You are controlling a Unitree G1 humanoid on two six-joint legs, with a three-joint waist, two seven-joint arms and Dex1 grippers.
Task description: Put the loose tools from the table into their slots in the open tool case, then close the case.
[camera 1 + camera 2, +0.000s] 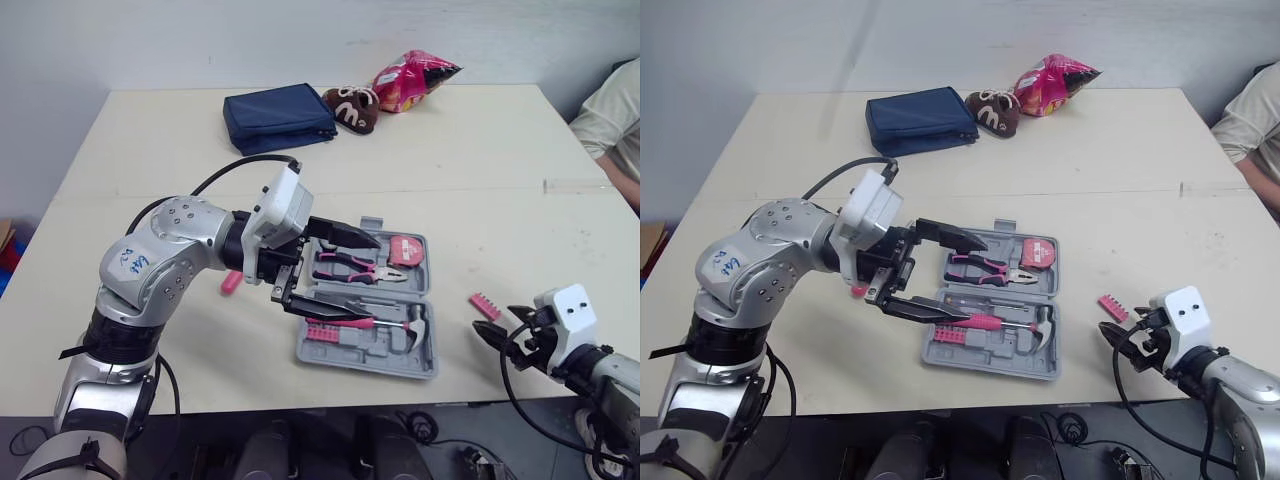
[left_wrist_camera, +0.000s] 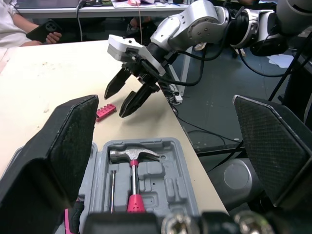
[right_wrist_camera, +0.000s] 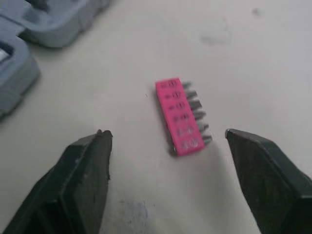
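Tool case (image 1: 372, 345) lies open near the table's (image 1: 450, 150) front edge, holding hammer (image 2: 132, 161), pliers (image 1: 352, 268) and tape measure (image 1: 405, 250). Left gripper (image 1: 364, 278) hovers over it, fingers wide apart. On bare tabletop to the right, a pink bit holder (image 3: 178, 117) lies just ahead of the right gripper (image 3: 166, 134), whose fingers are spread. A pink item (image 1: 231, 282), perhaps a screwdriver handle, lies left of the case.

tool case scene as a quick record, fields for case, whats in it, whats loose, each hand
case: tool case, open, on the table
in case: hammer, pliers, tape measure
loose: bit holder right of the case; pink item left of it, partly hidden by the left arm
left hand: open, over the case, holding nothing
right hand: open, aimed at the bit holder, apart from it
far end: blue pouch, snack bag
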